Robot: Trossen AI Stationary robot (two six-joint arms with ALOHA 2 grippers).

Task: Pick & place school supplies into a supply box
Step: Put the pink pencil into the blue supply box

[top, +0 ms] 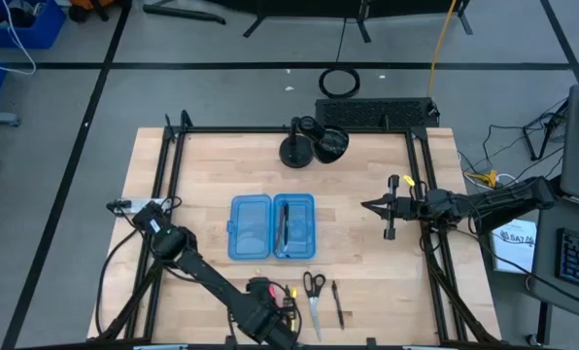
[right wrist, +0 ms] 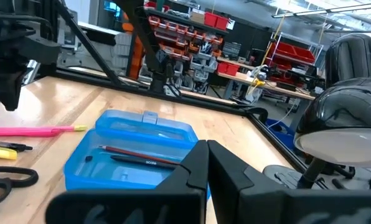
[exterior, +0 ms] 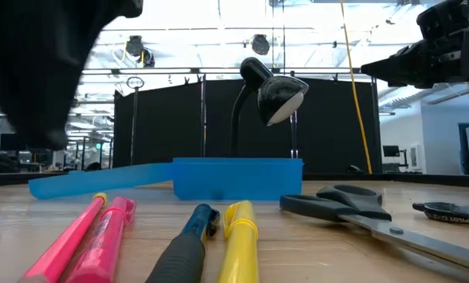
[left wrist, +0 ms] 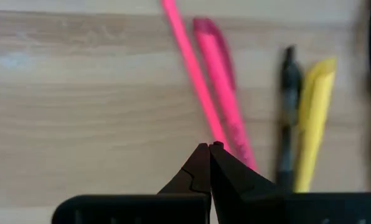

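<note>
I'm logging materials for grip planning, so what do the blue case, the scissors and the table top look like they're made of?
Case: likely plastic, translucent blue; light passes through its walls and the pens inside show through.
Scissors: black handles, probably moulded plastic with a matte look; grey blades that look like metal, with a dull sheen.
Table: wood, pale, with visible grain and joined strips, smooth finish.

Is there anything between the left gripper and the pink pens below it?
Nothing visible. The left gripper hangs with jaws shut directly over the pink pens, with a black pen and a yellow highlighter beside them. The open supply box sits further up the table, with no visible obstacle in between.
</note>
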